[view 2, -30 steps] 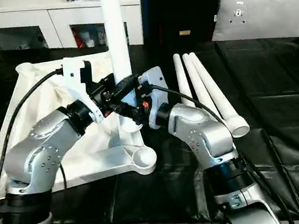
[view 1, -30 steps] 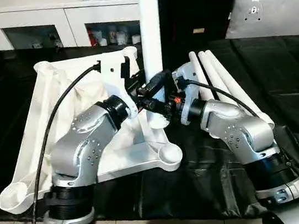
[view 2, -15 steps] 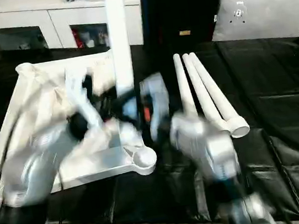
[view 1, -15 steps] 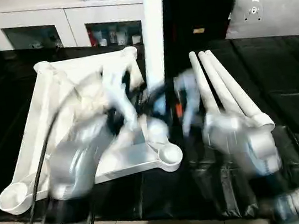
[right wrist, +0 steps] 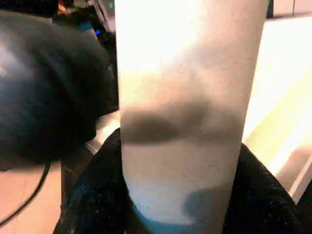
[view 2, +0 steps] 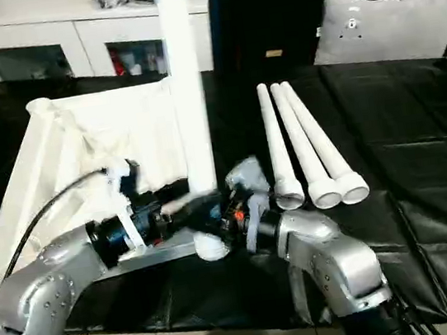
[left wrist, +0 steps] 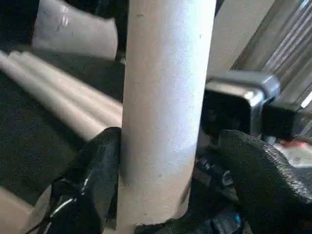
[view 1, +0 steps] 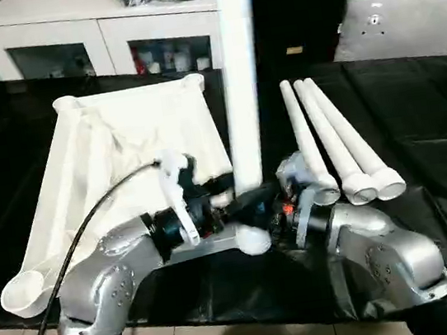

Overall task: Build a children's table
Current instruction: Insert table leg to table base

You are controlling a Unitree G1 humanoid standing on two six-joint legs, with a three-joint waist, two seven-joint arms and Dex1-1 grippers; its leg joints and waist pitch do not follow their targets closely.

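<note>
Since the left gripper (left wrist: 165,165) is gapped open and just the right gripper (right wrist: 180,195) clamps the leg (view 1: 241,82), it could tip in that one grip.

White cabinet with glass doors (view 1: 105,34), grey-white pillow (view 1: 403,21), black table cover (view 1: 443,128)

The upright white leg (left wrist: 163,112) stands between the left hand (left wrist: 168,195) fingers (one touching, one apart).
</note>
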